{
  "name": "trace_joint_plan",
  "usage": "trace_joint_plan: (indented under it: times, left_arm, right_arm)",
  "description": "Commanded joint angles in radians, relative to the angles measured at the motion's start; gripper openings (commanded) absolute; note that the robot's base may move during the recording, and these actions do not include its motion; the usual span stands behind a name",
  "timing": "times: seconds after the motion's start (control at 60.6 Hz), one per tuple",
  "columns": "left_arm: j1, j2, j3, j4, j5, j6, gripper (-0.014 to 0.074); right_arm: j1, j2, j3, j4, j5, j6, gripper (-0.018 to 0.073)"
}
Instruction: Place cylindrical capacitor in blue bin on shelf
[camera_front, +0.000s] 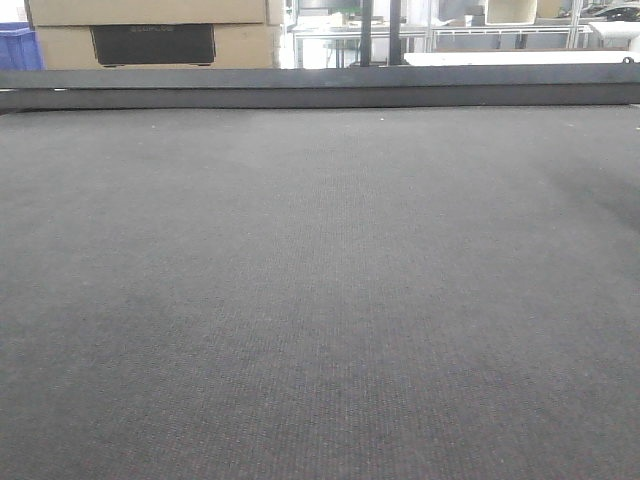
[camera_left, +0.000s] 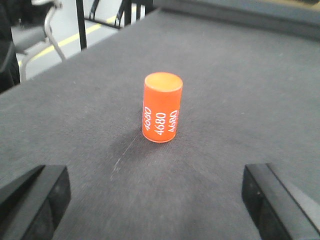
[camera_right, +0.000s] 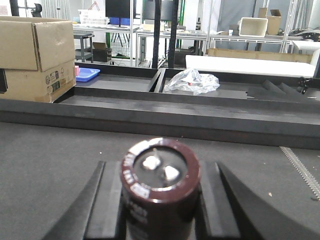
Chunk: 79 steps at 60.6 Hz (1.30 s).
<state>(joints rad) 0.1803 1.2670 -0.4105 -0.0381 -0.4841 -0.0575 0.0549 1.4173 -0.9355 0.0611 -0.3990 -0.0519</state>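
Before me spreads a dark grey felt tabletop with a raised black edge. Beyond it I see cardboard boxes, a blue tray, crumpled clear plastic and brightly lit metal racks.

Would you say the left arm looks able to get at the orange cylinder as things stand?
Probably yes. The orange cylinder stands upright and alone on the grey mat, straight ahead of the left gripper, whose jaws are open wider than it, with nothing in between.
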Motion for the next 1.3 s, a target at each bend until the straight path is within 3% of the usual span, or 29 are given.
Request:
trace_joint_plan:
  times: [0.0, 0.495, 0.792, 1.089, 1.204, 1.286]
  left_arm:
    - [0.003, 0.113, -0.075, -0.003, -0.041, -0.006, 0.0601]
    - [0.003, 0.587, -0.442, -0.001, -0.108, -0.006, 0.0601]
    - [0.005, 0.732, -0.601, -0.003, -0.11, -0.006, 0.0601]
    - [0.005, 0.759, -0.638, -0.003, -0.11, -0.006, 0.0598]
    - [0.005, 0.759, -0.638, -0.003, -0.108, -0.006, 0.0518]
    - [0.005, 0.759, -0.638, -0.003, -0.104, -0.006, 0.035]
  right_arm:
    - [-0.001, -0.015, 0.001, -0.008, -0.014, -0.002, -0.006]
    - [-0.001, -0.015, 0.001, -0.01, -0.011, -0.002, -0.006]
    - [-0.001, -0.015, 0.001, -0.043, -0.01, -0.002, -0.006]
    - [-0.001, -0.015, 0.001, -0.07, 0.005, -0.002, -0.006]
    - [-0.001, -0.015, 0.001, -0.07, 0.029, -0.002, -0.006]
    - [-0.001, -0.015, 0.001, -0.07, 0.043, -0.002, -0.006]
